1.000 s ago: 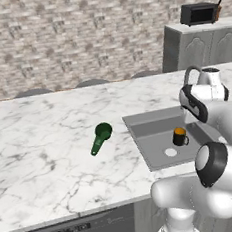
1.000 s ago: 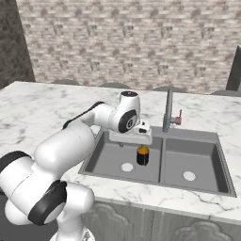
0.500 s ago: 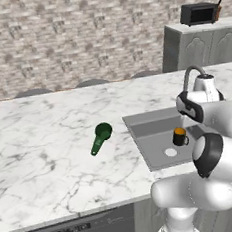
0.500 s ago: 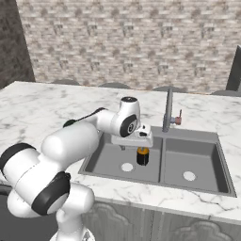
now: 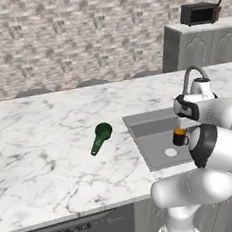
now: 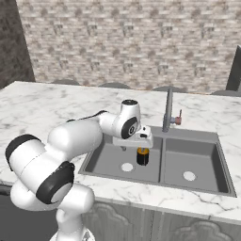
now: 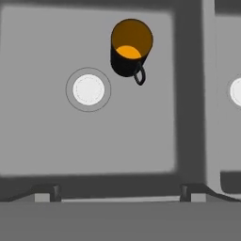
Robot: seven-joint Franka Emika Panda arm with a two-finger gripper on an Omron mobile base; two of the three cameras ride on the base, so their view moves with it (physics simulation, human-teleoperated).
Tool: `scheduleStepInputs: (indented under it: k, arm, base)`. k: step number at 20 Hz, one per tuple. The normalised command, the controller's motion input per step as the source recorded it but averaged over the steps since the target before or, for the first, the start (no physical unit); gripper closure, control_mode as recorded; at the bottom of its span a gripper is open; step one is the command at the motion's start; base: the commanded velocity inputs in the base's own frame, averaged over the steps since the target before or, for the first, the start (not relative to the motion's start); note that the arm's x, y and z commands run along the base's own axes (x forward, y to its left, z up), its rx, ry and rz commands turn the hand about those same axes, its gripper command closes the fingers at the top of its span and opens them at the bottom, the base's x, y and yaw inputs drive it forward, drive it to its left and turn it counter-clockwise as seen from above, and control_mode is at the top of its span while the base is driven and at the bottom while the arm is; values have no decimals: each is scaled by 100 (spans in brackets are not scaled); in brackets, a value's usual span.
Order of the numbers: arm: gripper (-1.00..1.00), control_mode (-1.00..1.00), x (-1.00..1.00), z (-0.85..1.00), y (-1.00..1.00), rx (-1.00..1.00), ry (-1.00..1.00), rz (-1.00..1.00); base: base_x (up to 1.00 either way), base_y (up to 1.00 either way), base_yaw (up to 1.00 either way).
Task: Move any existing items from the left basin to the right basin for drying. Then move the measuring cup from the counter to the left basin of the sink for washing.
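Noted fingers (image 7: pixel 120 190) spread wide, holding nothing, above smooth grey left basin (image 7: pixel 56 136) containing squat round black mug (image 7: pixel 128 49), orange inside; scoop-shaped green measuring cup (image 5: pixel 100 138) on veined marble table (image 5: pixel 41 150).

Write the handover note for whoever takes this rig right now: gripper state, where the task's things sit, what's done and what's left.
Gripper: open, empty, hanging over the left basin, pointing down.
Mug: black outside, orange inside, upright in the left basin beside the drain, near the divider. Not grasped.
Measuring cup: green, lying on the counter left of the sink.
Right basin: holds nothing yet.
Done: nothing moved.
Left: grasp the mug, carry it over the divider into the right basin; then fetch the measuring cup into the left basin.
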Motion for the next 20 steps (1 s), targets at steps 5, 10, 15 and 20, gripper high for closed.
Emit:
scheduleStepInputs:
  k: [5, 10, 15, 20]
  arm:
    - [-100, -100, 15, -15, -6, 0, 0, 0]
    - [-100, -100, 16, -18, -6, 0, 0, 0]
    - [-100, -100, 15, -18, -3, 0, 0, 0]
    - [-100, -100, 10, -14, -8, 0, 0, 0]
  base:
    - [0, 0, 0]
    - [0, 0, 0]
    - [0, 0, 0]
    - [0, 0, 0]
